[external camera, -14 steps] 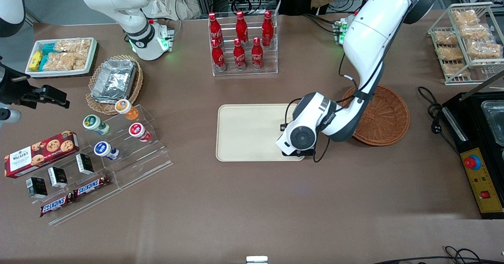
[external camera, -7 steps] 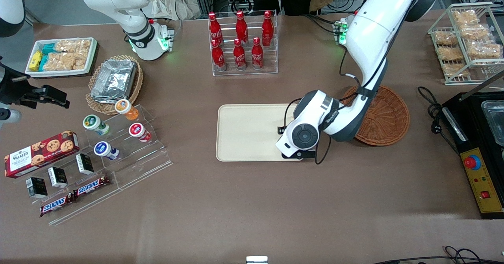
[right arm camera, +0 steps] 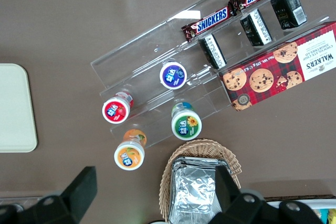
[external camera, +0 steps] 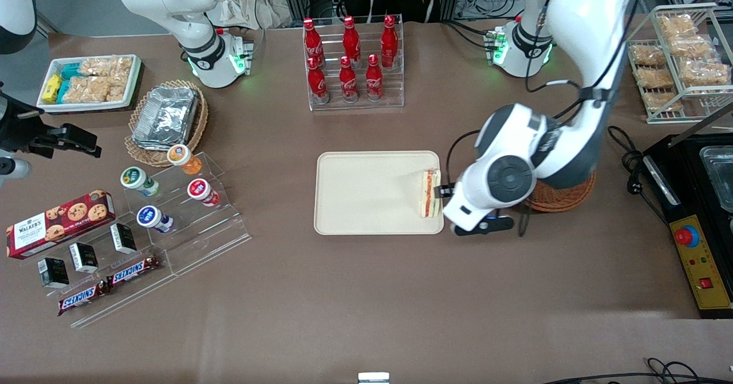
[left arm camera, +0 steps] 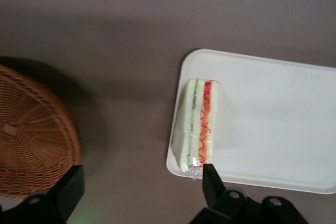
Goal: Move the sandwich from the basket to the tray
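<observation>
The sandwich (external camera: 428, 193) (left arm camera: 198, 127), a wrapped white wedge with red and green filling, lies on the cream tray (external camera: 366, 195) (left arm camera: 273, 124), at the tray's edge toward the working arm's end. My left gripper (external camera: 481, 225) (left arm camera: 140, 184) hovers open over bare table between the tray and the reddish-brown basket (external camera: 564, 198) (left arm camera: 31, 135). Nothing is between its fingers. One fingertip (left arm camera: 210, 178) is close by the sandwich's corner, clear of it. In the front view the arm covers most of the basket.
A rack of red cola bottles (external camera: 350, 63) stands farther from the front camera than the tray. An acrylic stand with cups (external camera: 172, 201) and a tan basket of foil containers (external camera: 166, 118) lie toward the parked arm's end. A black appliance (external camera: 698, 201) sits beside the basket.
The arm has swung off the tray toward the basket and risen. The sandwich, hidden under the wrist before, now lies uncovered on the tray, let go.
</observation>
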`<state>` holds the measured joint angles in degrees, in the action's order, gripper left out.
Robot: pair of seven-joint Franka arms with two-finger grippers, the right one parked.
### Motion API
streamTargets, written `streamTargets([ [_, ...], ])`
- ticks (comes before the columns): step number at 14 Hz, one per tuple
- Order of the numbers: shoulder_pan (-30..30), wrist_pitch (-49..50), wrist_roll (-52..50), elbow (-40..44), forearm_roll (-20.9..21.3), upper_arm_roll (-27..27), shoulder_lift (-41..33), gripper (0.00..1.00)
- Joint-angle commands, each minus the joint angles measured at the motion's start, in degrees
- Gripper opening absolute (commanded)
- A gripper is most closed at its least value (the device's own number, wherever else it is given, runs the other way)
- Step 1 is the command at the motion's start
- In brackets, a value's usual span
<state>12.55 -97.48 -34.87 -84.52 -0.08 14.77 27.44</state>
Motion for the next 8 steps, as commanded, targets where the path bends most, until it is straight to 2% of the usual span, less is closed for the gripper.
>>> streamTargets([
  [1,-2.52,0.72,0.42,-1.52,0.87,0.26,-4.32,1.00],
  [5,-8.31,1.51,8.66,-1.70,1.22,0.09,-8.97,1.00],
  [8,-12.80,2.56,18.13,-2.05,3.42,-0.26,-12.75,1.00],
])
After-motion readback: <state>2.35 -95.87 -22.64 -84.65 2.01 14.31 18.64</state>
